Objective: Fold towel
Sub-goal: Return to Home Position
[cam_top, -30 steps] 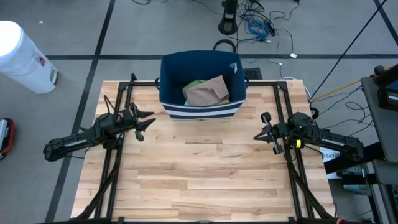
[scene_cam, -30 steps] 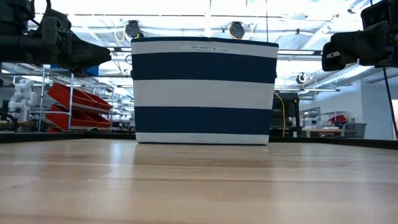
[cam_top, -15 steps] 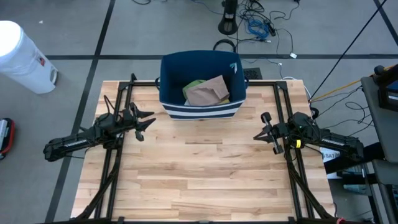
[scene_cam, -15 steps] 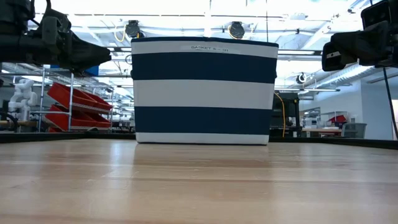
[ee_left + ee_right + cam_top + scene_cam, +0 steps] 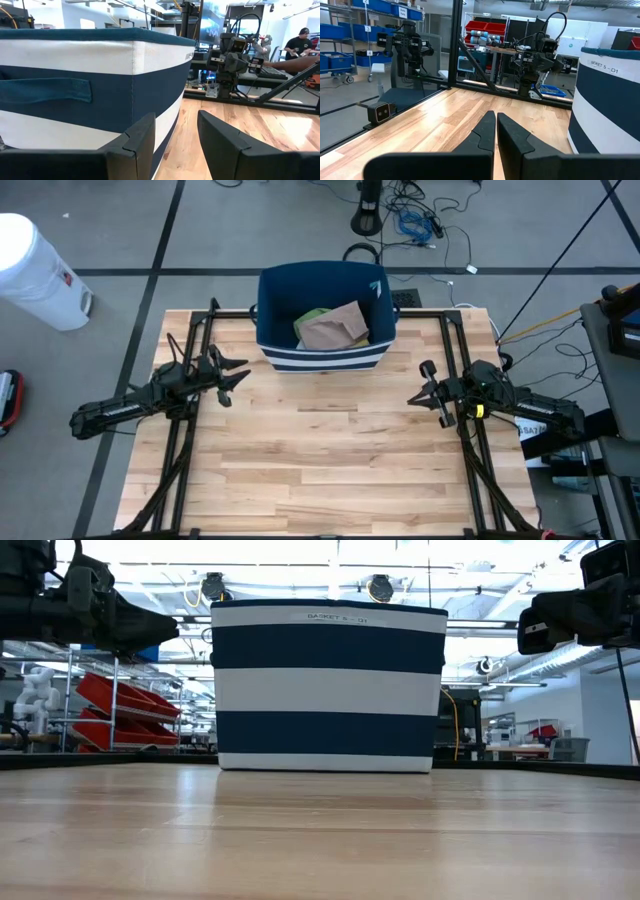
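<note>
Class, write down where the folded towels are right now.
In the high view, the folded towels lie inside the striped bin, which stands mid-width at the table edge nearest the picture's top.

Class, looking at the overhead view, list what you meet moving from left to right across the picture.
white container on the floor → left hand → striped laundry bin → right hand

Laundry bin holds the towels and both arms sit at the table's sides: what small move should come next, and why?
Probably just park both arms where they are: the folded towels lie inside the striped bin, the left tool is open and empty, the right tool is shut on nothing, and both are apart from the bin.
</note>
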{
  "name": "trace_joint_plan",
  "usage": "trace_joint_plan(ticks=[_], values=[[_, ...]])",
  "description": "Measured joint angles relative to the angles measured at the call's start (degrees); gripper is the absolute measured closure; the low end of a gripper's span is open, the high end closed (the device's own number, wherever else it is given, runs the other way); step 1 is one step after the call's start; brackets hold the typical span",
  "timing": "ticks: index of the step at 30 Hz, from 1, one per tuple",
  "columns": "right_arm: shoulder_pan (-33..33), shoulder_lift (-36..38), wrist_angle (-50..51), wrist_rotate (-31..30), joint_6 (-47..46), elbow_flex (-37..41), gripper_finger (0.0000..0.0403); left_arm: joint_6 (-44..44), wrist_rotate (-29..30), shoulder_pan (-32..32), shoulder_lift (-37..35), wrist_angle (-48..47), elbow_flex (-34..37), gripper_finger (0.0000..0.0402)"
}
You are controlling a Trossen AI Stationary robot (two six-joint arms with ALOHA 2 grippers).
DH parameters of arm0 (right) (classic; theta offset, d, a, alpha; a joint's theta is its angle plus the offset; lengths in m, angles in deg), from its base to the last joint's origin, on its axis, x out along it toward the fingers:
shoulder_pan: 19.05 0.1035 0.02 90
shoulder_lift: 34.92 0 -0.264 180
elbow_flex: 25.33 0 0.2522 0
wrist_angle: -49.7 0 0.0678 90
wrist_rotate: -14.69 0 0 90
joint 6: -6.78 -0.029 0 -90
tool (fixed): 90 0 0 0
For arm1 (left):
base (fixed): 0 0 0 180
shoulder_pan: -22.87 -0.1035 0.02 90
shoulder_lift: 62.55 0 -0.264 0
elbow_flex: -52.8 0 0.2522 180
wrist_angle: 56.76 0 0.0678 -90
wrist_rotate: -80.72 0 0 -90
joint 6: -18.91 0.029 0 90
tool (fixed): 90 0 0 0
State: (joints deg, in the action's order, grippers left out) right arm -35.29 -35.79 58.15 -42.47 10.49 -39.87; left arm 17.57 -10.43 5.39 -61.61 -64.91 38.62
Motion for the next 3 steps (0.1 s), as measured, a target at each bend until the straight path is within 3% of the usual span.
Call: trace_joint_plan(ticks=[3], values=[[0.0, 0.0, 0.0, 0.0, 0.0, 0.0, 0.0396, 0.0, 0.0, 0.0, 0.0, 0.0, 0.0, 0.0248]])
